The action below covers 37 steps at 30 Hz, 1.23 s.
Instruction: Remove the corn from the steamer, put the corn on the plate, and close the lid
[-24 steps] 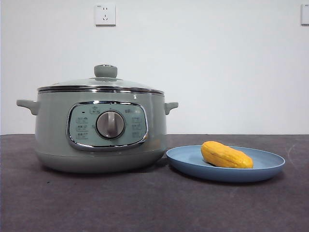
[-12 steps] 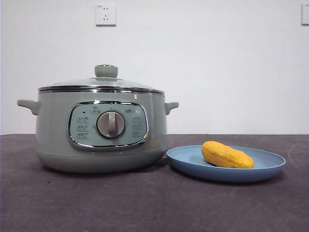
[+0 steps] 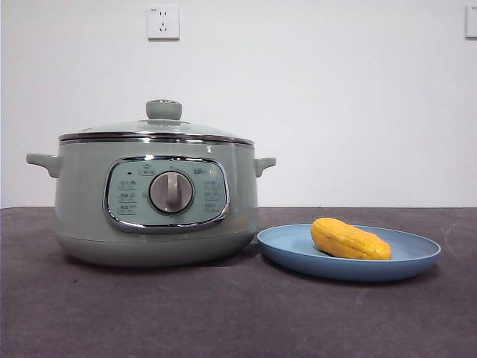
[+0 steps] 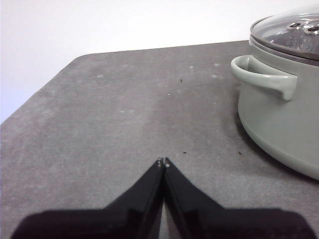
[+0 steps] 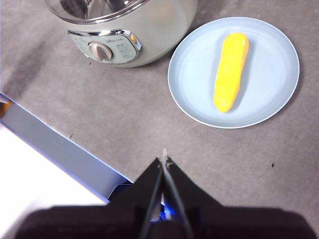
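Observation:
The yellow-orange corn (image 3: pixel 350 239) lies on the light-blue plate (image 3: pixel 417 257), just right of the sage-green steamer (image 3: pixel 82 216). The glass lid (image 3: pixel 160 127) with its green knob sits shut on the steamer. The right wrist view shows the corn (image 5: pixel 230 71) on the plate (image 5: pixel 189 84) from above, beside the steamer (image 5: pixel 154 35). My right gripper (image 5: pixel 164 160) is shut and empty, high above the table's front edge. My left gripper (image 4: pixel 163 163) is shut and empty, low over the table, well clear of the steamer's side handle (image 4: pixel 264 77). Neither gripper shows in the front view.
A white wall socket (image 3: pixel 162 22) hangs behind the steamer. The dark grey table top (image 4: pixel 109 114) stretches bare beside the steamer on the left arm's side. The table's front edge (image 5: pixel 60 149) with a blue-edged white surface below it shows in the right wrist view.

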Tool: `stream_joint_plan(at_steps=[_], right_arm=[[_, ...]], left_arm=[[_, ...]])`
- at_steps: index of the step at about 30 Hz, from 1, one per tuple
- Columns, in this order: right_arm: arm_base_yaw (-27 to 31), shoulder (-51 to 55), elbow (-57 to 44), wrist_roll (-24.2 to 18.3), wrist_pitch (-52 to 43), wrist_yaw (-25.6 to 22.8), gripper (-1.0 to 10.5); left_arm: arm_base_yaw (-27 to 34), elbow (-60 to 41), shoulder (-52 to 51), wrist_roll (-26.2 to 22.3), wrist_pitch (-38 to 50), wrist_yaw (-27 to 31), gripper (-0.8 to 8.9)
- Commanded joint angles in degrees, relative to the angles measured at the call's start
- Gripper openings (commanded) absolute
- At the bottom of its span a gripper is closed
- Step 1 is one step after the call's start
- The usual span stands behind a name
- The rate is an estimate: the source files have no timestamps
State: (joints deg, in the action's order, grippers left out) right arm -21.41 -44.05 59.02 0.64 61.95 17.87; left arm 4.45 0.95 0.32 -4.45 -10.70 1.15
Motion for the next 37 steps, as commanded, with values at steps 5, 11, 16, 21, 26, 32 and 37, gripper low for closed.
stream_joint_plan(at_steps=[5, 11, 16, 21, 26, 32, 37], right_arm=[[-0.07, 0.07, -0.13, -0.15, -0.11, -0.15, 0.0], [3.04, 2.64, -0.46, -4.07, -10.08, -0.22, 0.0], [8.26, 10.16, -7.50, -0.61, -26.27, 0.04, 0.0], [13.55, 19.87, -22.91, -0.42, -39.43, -2.54, 0.0], [16.37, 29.92, -39.08, 1.18, -52.89, -7.28, 0.0], [16.68, 38.80, -51.06, 2.75, -57.92, -14.12, 0.0], [16.70, 41.75, -55.95, 3.39, -57.88, -14.99, 0.0]], left_arm=[[0.15, -0.79, -0.15, 0.37, 0.35, 0.20, -0.03], [0.15, -0.79, -0.15, 0.37, 0.35, 0.20, -0.03], [0.15, -0.79, -0.15, 0.37, 0.35, 0.17, -0.03], [0.15, -0.79, -0.15, 0.37, 0.37, 0.17, -0.03], [0.15, -0.79, -0.15, 0.37, 0.35, 0.17, -0.03], [0.15, -0.79, -0.15, 0.37, 0.35, 0.17, -0.03], [0.15, -0.79, -0.15, 0.37, 0.35, 0.17, -0.03]])
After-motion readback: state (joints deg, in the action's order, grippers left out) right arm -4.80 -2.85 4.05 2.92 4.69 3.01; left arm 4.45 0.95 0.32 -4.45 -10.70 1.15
